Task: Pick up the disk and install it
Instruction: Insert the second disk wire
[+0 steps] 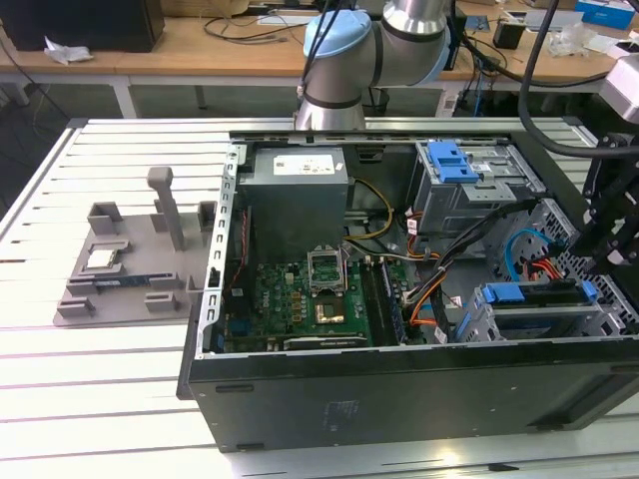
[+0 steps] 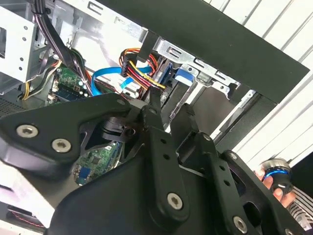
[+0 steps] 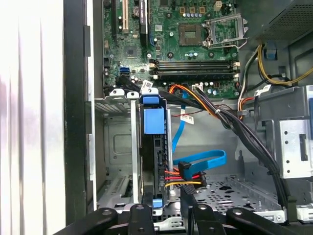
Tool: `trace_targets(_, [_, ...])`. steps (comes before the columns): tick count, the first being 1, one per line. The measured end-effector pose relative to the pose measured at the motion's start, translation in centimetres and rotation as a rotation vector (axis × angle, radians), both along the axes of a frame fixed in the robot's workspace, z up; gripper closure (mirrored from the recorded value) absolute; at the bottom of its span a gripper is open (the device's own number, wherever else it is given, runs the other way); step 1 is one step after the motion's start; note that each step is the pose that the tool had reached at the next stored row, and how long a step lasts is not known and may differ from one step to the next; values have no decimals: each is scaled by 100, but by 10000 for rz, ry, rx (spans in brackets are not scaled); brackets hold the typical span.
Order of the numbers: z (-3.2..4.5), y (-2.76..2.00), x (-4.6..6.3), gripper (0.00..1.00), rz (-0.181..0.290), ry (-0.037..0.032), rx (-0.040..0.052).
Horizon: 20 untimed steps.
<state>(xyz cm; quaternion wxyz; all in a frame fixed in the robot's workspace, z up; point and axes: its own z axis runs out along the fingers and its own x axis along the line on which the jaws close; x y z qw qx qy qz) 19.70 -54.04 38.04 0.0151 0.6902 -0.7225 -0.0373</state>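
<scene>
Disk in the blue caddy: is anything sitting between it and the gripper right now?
Nothing visible does. In the first wrist view the gripper sits right at the disk, which stands on edge in its bay. The red and yellow wires and the blue cable lie beside it, not between.

Arm [image 1: 374, 45] — we hold it bent at the exterior view's top. Gripper [image 3: 168, 215] — black linkage fingers [image 2: 164, 161] close together, pointing downward.
</scene>
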Motion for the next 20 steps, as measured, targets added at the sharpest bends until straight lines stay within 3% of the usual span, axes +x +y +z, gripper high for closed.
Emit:
trace_targets(1, [70,4,-1,64,1,-4,-1])
trace_targets(3, [71,5,-18,64,1,-5,2])
trace_targets(6, [70,7,-129,64,1,-4,2])
trace_targets(7, [66,17,-208,64,0,-4,3])
trace_targets(8, [54,63,-256,64,1,-4,4])
trace_targets(14, [24,218,-255,64,122,-4,0])
trace_targets(16, [-13,220,-240,64,174,15,-53])
trace_targets(20, [-68,220,-237,64,530,35,-60])
